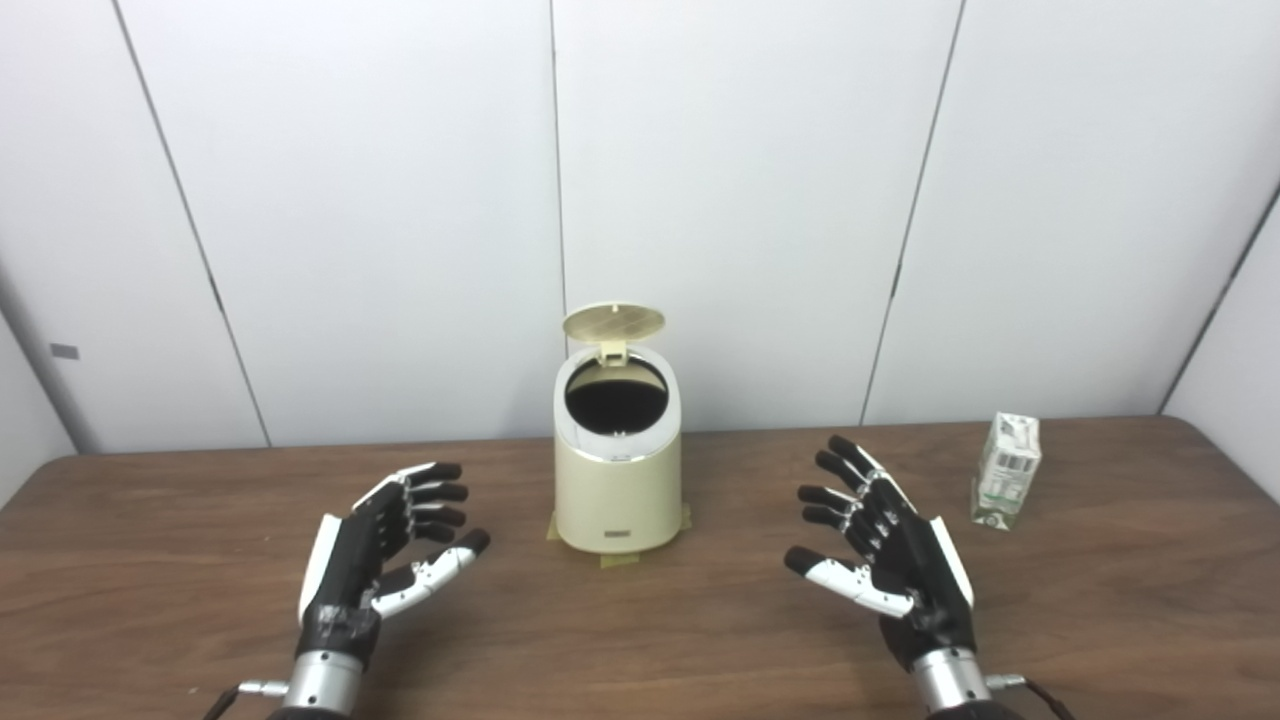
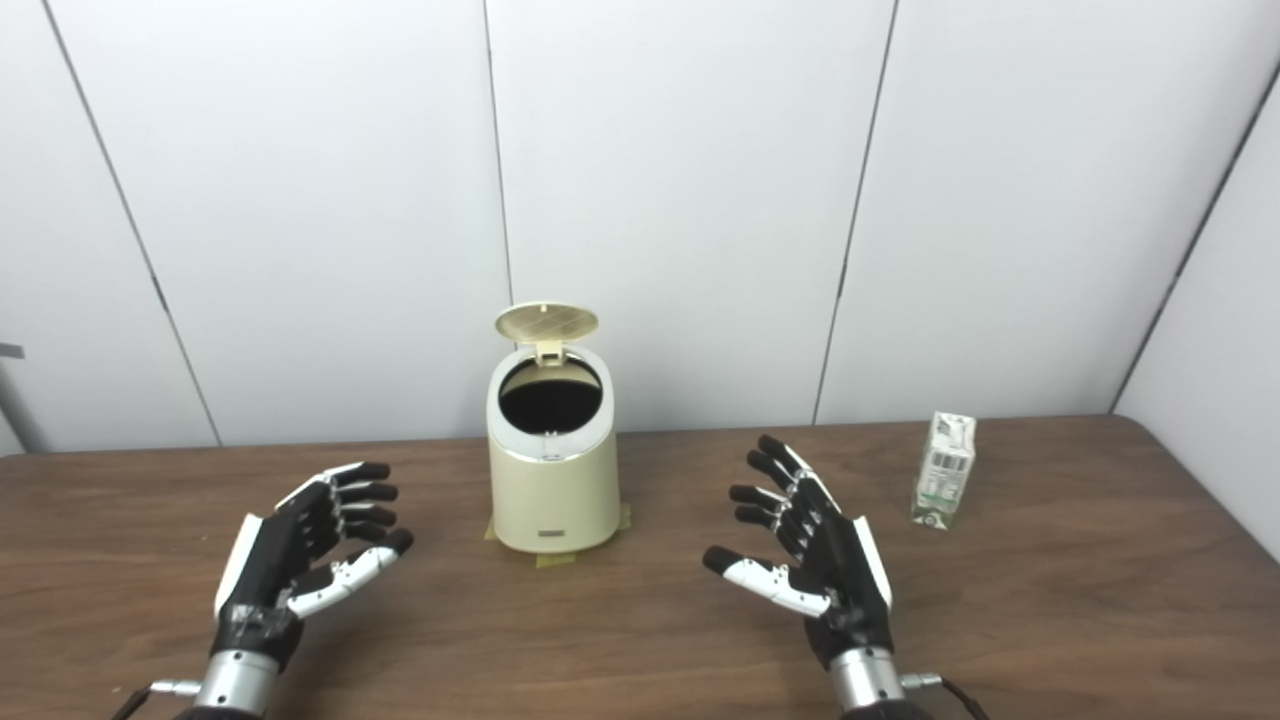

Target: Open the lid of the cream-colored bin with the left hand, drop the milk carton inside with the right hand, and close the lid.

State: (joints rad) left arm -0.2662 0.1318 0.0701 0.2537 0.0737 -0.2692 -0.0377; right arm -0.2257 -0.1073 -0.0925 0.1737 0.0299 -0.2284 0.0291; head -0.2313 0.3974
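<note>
The cream-colored bin (image 1: 617,490) stands at the table's middle, toward the back. Its round lid (image 1: 613,322) is tipped up on the rear hinge, and the dark opening (image 1: 615,393) shows. A small white and green milk carton (image 1: 1008,470) stands upright at the right, apart from everything. My left hand (image 1: 385,545) hovers open to the left of the bin, palm turned inward, holding nothing. My right hand (image 1: 885,545) hovers open between the bin and the carton, fingers spread, touching neither.
The brown wooden table (image 1: 640,640) runs across the view, its back edge against white wall panels (image 1: 400,200). Tape tabs (image 1: 618,560) lie under the bin's base.
</note>
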